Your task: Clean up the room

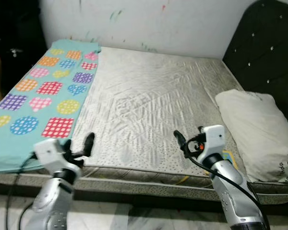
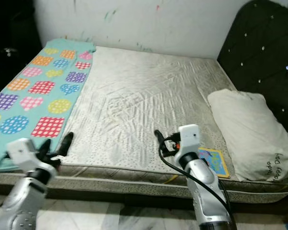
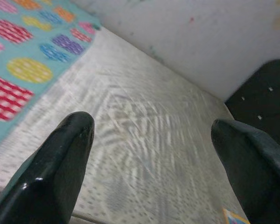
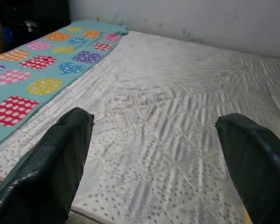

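Teal patterned blanket (image 1: 43,91) cut off at left, booklet (image 2: 212,162) half hidden behind right gripper (image 2: 159,143); left gripper (image 1: 79,146) likewise spread open.

Bare quilted mattress (image 1: 149,103) against a scribbled white wall (image 1: 158,21), black studded headboard (image 1: 266,52), pale tiled floor (image 1: 134,218).

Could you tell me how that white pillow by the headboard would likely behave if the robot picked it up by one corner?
The pillow looks soft and plump, with wrinkled fabric, so it would probably sag and fold rather than stay flat. It seems light for its bulk, though one corner may slip from thin fingers. The right gripper, open over the mattress, is the nearer one.
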Motion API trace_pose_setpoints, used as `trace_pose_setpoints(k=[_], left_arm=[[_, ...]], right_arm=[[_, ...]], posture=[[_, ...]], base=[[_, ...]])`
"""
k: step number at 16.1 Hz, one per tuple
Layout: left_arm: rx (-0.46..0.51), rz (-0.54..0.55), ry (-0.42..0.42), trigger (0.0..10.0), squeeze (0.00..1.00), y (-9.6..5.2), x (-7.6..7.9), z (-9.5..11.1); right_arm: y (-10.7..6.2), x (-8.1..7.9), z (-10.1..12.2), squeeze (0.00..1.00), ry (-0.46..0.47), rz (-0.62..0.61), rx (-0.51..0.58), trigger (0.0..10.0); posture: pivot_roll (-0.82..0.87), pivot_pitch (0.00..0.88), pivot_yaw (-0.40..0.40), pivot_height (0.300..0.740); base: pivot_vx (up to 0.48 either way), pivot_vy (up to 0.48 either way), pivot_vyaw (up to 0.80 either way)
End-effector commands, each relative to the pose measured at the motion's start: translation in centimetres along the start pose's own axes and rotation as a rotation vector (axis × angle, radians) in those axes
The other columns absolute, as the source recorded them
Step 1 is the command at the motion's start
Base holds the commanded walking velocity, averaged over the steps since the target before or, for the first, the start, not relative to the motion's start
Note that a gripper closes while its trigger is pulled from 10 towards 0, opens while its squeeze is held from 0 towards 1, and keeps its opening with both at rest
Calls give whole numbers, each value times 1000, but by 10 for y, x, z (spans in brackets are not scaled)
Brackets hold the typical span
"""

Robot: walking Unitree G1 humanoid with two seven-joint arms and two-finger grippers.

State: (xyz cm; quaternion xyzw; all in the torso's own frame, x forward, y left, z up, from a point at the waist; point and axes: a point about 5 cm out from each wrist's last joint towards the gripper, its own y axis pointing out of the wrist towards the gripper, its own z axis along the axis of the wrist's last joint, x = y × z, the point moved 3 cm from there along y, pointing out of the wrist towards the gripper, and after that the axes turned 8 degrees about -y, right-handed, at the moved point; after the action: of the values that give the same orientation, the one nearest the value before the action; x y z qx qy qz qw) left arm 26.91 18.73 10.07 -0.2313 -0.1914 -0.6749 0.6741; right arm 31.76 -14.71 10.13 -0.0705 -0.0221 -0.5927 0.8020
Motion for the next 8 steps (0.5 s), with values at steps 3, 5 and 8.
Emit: trace_pose_setpoints(k=[3,5,8], left_arm=[[-1,-44,-24,10000,0,2,11,-3],[-4,-48,-25,10000,0,2,11,-3],[-5,-49,-25,10000,0,2,11,-3]], right_arm=[[-2,8,3,0,-15,-17,9,10000],[-2,8,3,0,-15,-15,9,10000],[-1,7,3,0,-14,-13,10,10000]], posture=[[-43,12,-56,740],[-41,11,-56,740],[-40,9,-56,740]], base=[[338,0,0],[283,0,0],[290,0,0]])
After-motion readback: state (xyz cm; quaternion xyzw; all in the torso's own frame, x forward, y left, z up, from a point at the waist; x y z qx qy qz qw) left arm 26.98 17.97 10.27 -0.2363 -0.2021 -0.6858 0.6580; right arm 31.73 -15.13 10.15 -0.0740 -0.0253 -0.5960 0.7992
